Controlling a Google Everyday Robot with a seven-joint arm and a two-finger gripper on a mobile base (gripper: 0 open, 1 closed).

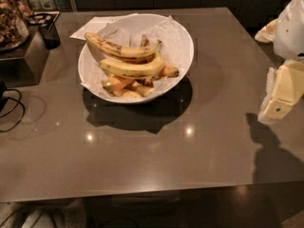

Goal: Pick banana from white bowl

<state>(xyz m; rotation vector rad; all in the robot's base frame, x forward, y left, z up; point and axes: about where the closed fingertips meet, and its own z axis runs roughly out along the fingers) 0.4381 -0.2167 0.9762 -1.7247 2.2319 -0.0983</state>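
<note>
The white bowl [183,42], wide and lined with crinkled white paper, stands on the brown table at the back centre. The banana [133,69], plump, curved and mostly clean yellow, lies across the middle of the bowl. A slimmer banana [114,46] with many dark spots lies just behind it. Small orange-yellow cut pieces [118,83] lie in front of it. My gripper [280,96], cream and white, hangs at the right edge of the view, above the table's right side. It is far to the right of the bowl and holds nothing.
A glass jar [9,18] stands on a dark box [26,56] at the back left. A black cable [12,110] loops at the left edge. A white paper [88,26] lies behind the bowl. The table's front edge [142,194] runs across the bottom.
</note>
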